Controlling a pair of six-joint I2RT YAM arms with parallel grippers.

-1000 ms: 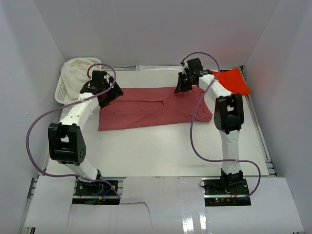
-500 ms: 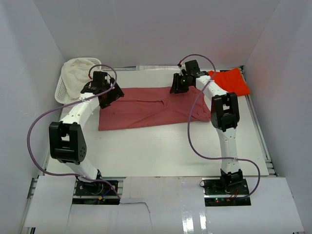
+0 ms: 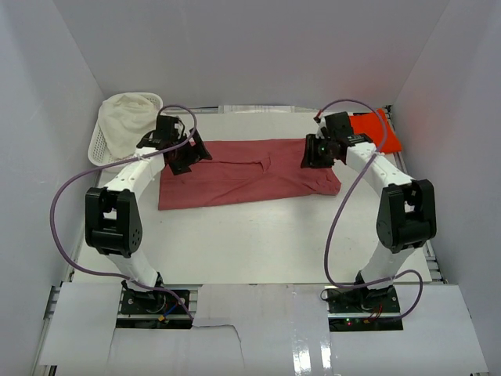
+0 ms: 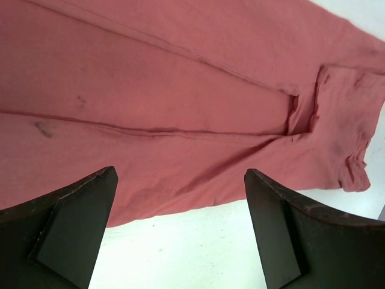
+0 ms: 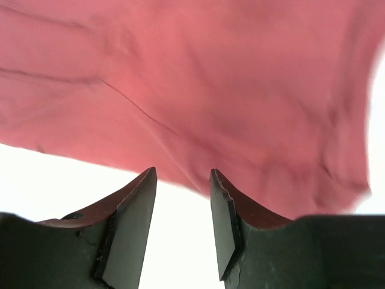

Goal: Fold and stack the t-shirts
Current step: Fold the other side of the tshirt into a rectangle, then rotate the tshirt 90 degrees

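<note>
The dusty rose-red t-shirt [image 3: 250, 172] lies flat as a long folded band across the middle of the table. It also shows in the left wrist view [image 4: 180, 90] and the right wrist view [image 5: 210, 78]. The bright orange-red t-shirt [image 3: 377, 130] lies bunched at the back right corner. My left gripper [image 3: 190, 157] is open and empty over the rose shirt's left end, its jaws wide apart [image 4: 180, 198] above the shirt's edge. My right gripper [image 3: 311, 153] is open and empty over the shirt's right end [image 5: 180, 180], with bare table between the fingers.
A white lattice basket [image 3: 99, 147] with a cream cloth [image 3: 125, 117] in it stands at the back left corner. White walls close in the table on three sides. Purple cables loop off both arms.
My right gripper has swung from the shirt's back middle to its right end, and the arm's elbow has moved right. My left gripper has shifted slightly right.
</note>
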